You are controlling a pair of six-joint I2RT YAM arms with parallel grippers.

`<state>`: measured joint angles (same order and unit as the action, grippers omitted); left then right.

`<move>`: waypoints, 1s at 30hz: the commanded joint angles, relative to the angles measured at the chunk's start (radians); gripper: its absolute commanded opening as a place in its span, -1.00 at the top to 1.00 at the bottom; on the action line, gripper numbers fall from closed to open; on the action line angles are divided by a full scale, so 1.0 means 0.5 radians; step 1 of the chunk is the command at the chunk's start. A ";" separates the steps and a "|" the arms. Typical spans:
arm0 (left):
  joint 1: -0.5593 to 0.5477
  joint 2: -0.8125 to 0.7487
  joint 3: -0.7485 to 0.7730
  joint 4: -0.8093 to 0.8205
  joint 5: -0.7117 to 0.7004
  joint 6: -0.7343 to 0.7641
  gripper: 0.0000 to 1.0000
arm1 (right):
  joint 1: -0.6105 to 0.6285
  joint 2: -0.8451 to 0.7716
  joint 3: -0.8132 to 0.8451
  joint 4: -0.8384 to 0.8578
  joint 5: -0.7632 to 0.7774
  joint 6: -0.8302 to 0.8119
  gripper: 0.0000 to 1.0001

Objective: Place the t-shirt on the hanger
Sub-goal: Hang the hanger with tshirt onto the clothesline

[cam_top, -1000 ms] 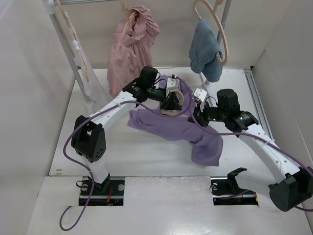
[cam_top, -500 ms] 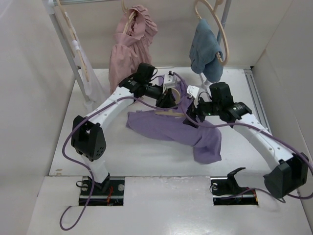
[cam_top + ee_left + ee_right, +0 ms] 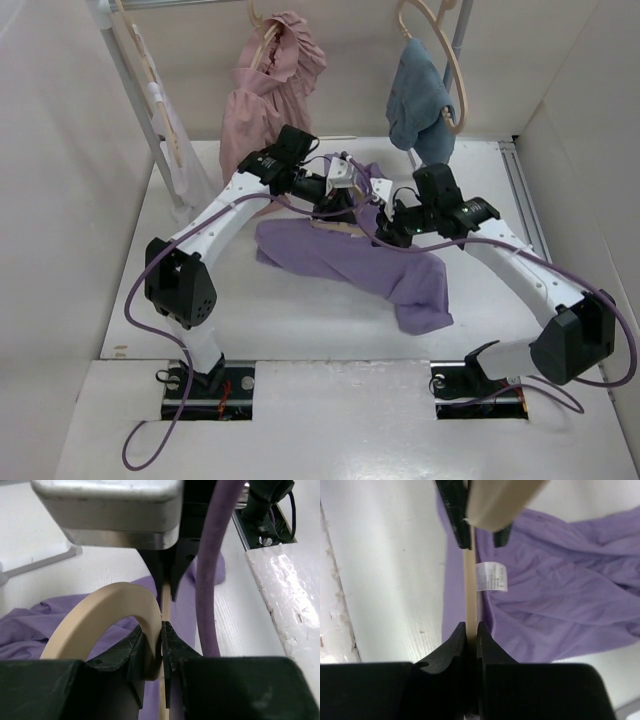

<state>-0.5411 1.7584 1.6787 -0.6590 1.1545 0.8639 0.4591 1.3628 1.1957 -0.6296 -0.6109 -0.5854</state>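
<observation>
Two claws on one hanger [image 3: 470, 580]: left claw [image 3: 162, 611] clenched on its thin bar beside the looping arm, right claw [image 3: 471, 629] pinching the same bar just behind it, likely steadying it over the shirt [image 3: 555, 600] lying crumpled beneath both

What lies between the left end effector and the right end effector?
In the right wrist view, a straight stretch of the thin bar of the hanger runs between them, above the t-shirt.
</observation>
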 commanded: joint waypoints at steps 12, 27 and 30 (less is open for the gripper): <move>-0.041 -0.114 0.017 0.005 0.182 -0.062 1.00 | -0.013 -0.437 -0.357 0.740 -0.327 0.486 1.00; -0.041 -0.096 -0.019 0.005 0.182 -0.148 0.00 | -0.071 -0.544 -0.416 0.906 -0.435 0.628 1.00; -0.041 -0.096 0.032 -0.050 0.124 -0.105 -0.58 | -0.126 -0.563 -0.416 0.906 -0.407 0.628 1.00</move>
<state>-0.5667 1.7493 1.6772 -0.6468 1.2232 0.8101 0.4133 1.1362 0.9710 -0.3119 -0.7406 -0.2684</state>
